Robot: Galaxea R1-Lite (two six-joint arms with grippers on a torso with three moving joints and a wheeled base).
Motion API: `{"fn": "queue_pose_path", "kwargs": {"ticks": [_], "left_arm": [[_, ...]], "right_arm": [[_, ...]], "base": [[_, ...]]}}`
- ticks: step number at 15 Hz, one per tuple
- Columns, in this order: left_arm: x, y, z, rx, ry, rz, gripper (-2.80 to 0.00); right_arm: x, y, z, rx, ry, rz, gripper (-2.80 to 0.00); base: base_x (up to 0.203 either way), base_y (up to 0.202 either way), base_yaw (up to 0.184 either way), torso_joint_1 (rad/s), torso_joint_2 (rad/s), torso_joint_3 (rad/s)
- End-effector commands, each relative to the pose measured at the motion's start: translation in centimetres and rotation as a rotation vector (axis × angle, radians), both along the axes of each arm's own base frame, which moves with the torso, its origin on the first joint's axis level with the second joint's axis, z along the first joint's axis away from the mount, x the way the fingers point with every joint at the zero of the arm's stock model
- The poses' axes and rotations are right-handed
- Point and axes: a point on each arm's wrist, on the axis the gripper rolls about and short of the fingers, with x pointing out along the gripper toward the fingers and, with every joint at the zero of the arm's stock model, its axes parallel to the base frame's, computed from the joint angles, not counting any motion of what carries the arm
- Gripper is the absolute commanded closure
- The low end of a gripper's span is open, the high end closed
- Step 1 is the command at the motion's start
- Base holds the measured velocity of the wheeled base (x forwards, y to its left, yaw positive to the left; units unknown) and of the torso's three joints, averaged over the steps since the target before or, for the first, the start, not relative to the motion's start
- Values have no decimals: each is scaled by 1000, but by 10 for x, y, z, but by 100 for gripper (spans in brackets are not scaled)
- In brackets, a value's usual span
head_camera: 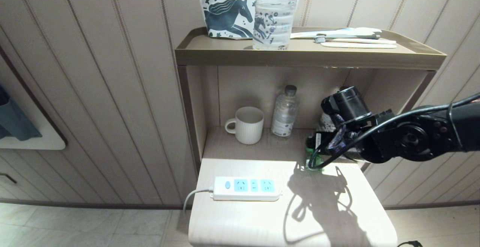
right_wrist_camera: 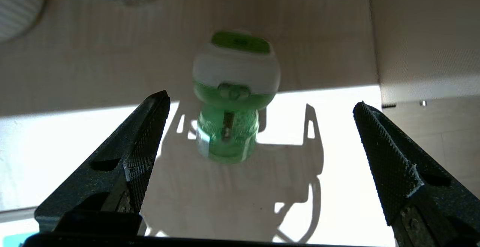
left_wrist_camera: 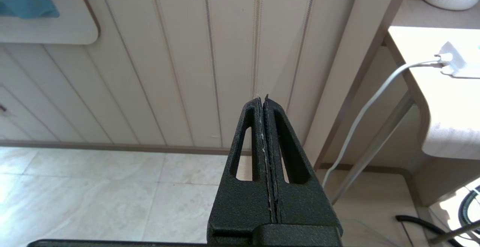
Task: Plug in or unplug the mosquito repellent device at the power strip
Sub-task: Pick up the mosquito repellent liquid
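The mosquito repellent device is standing upright and unplugged, well to the right of the power strip. The right gripper is hovering over it, jaws spread wide, touching nothing. Risk: an off-centre closure could be tipping the small device over. The left gripper is sitting parked, pressed together.

Pale wood-grain table, glossy white plastic power strip, translucent green plastic mosquito repellent device
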Motion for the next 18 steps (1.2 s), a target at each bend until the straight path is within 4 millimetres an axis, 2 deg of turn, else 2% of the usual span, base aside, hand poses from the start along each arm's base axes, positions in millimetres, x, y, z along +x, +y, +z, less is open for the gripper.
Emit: {"fn": "queue_pose_path", "kwargs": {"ticks": [1,2,10,18], "left_arm": [[0,0,0,0,1,0,0],[0,0,0,0,1,0,0],[0,0,0,-1,1,1,0],[0,0,0,-1,1,1,0]], "right_arm": [[2,1,-15,-10,43,-10,-280],[2,1,-24,-18,70,-17,-280],[21,2,-38,-2,45,-38,-280],[27,8,-32,101,-6,-127,-280]], "base": [[0,0,0,0,0,0],[0,0,0,0,0,0],[0,0,0,0,0,0],[0,0,0,0,0,0]]}}
